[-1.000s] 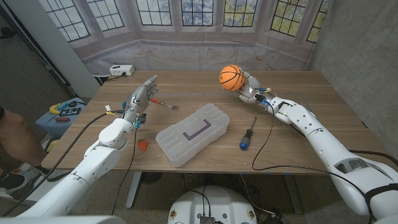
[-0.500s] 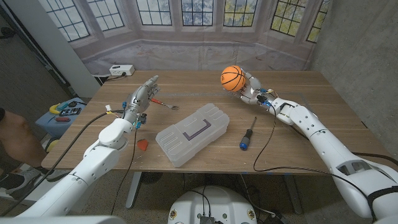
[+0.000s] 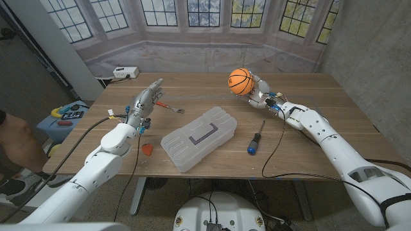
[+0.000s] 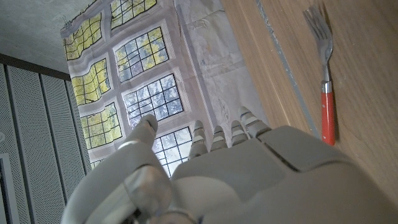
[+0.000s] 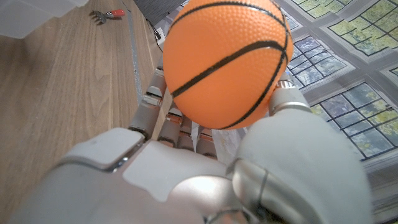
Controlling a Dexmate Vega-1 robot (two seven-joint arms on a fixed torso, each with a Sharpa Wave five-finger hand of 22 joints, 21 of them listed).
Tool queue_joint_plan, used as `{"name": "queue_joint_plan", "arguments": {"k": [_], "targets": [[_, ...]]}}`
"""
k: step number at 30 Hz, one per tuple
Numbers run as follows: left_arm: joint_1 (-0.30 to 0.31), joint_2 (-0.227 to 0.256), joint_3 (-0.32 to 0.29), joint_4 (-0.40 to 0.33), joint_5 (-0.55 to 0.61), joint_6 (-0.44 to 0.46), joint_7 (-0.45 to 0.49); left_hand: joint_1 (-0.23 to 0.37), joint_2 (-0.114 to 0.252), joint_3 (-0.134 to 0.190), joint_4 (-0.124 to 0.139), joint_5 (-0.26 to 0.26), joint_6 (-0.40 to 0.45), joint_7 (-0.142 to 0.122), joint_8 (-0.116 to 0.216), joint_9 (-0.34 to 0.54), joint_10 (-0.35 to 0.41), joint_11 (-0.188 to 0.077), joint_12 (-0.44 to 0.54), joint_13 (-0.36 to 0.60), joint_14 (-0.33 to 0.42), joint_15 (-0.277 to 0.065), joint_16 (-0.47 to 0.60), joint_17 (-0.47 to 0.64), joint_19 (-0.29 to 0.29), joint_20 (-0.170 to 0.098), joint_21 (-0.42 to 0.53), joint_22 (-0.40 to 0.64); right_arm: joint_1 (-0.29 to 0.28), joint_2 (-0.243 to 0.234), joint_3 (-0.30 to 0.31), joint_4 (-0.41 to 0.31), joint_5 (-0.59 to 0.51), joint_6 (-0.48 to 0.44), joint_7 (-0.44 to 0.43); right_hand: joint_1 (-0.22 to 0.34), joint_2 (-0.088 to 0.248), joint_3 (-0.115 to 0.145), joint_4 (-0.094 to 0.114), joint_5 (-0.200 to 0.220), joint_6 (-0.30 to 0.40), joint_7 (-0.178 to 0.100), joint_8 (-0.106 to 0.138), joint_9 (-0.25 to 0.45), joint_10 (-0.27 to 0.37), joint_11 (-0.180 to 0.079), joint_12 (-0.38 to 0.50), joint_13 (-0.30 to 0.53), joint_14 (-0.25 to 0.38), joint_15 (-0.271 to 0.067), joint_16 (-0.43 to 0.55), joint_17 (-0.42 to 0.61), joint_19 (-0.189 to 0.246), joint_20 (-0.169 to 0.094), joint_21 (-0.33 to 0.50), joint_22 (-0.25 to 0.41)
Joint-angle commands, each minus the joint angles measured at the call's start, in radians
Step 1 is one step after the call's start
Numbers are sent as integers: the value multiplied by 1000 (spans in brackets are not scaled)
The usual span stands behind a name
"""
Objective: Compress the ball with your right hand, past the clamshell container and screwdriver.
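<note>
- I have the small orange basketball [image 3: 239, 81] in my right hand [image 3: 257, 90], lifted off the wooden table [image 3: 192, 90] at its far side, beyond the clear clamshell container [image 3: 198, 138] and the blue-handled screwdriver [image 3: 255, 136].
- In the right wrist view the fingers [image 5: 163, 118] cup the ball from one side and the thumb [image 5: 290, 99] presses the other, so the hold looks well opposed for a squeeze.
- To compress it well I'd close fingers and thumb together, evenly, so the ball stays centred and doesn't pop out sideways.
- I'd keep the wrist where it is while squeezing; I judge any tilt could let the pebbled surface roll off the thumb.
- I can't tell from these views whether the ball is dented yet.
- My left hand [image 3: 146, 101] is empty with fingers extended, near the red-handled fork [image 3: 169, 107]; I'd leave it there.
- A small orange piece [image 3: 148, 149] lies near the table's front edge, well clear of the work.
</note>
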Motion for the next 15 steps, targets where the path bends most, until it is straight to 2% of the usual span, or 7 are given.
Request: {"name": "queue_joint_plan", "arguments": {"k": [1,8,15], "targets": [[3,1,-9,11,-5,-11,-6,-9,2,4,-7,10,7,1,0,2,2,4,5,2,2,8,1,1,2,8,-1,5,11,20,-5,11,1,-2,-23,-1,6,2,-2,4,-6,2,-6,3,-8,1,-3,2,-4,2,-5,2,5,5,-4,4],[-2,4,-12,21,-9,-10,-16,-11,2,5,-8,10,7,1,-1,2,3,2,5,3,2,8,2,1,2,7,0,5,16,32,-6,14,3,-5,-42,9,9,6,-8,5,1,8,-5,3,0,1,0,2,-1,1,-5,3,14,2,-1,4],[-10,3,-9,30,-14,-6,-22,-12,2,5,-9,10,7,1,-1,2,2,2,5,3,2,8,2,1,3,8,0,5,26,37,-9,26,1,-7,-44,28,11,10,-19,6,24,14,0,4,22,-5,10,3,18,-10,3,8,33,-17,6,4]]}}
